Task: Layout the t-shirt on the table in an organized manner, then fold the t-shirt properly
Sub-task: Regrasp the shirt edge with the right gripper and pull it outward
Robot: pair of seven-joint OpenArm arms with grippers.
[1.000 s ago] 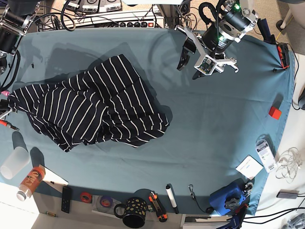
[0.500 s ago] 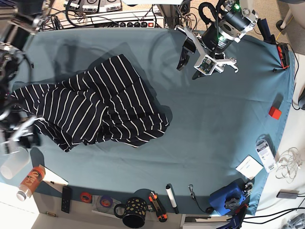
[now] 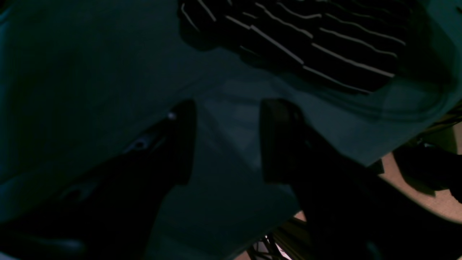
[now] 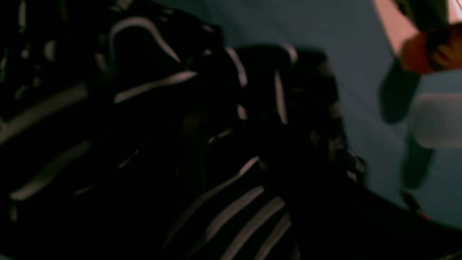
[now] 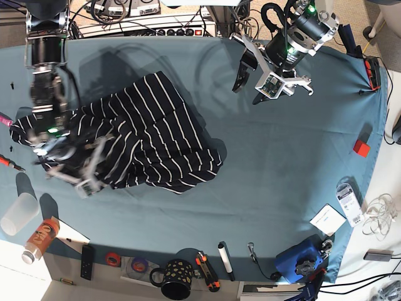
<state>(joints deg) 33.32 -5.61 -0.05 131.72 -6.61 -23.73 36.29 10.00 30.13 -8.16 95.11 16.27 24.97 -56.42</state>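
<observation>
The right gripper (image 5: 94, 164) is now hanging over the near-left part of the t-shirt (image 5: 147, 135); a second ago its arm was only showing at the far-left corner of the base view. The t-shirt is lying in about the same bunched heap as before, at about 9 o'clock on the table (image 5: 282, 163). The left gripper (image 5: 249, 80) is staying where it was, up at about 1 o'clock, with its fingers (image 3: 184, 141) spread apart over bare blue cloth and holding nothing. The t-shirt's edge (image 3: 306, 39) is lying well ahead of it.

The right wrist view is dark and blurry and full of striped cloth (image 4: 144, 126), so I cannot tell if the right gripper is spread or pinching the t-shirt.

Around the near edge, a clear cup (image 5: 17, 213) and an orange bottle (image 5: 39, 239) are sitting at about 8 o'clock, near the right arm. A black mug (image 5: 176, 278) is sitting at 6 o'clock. A small red block (image 5: 361, 148) is sitting at 3 o'clock.
</observation>
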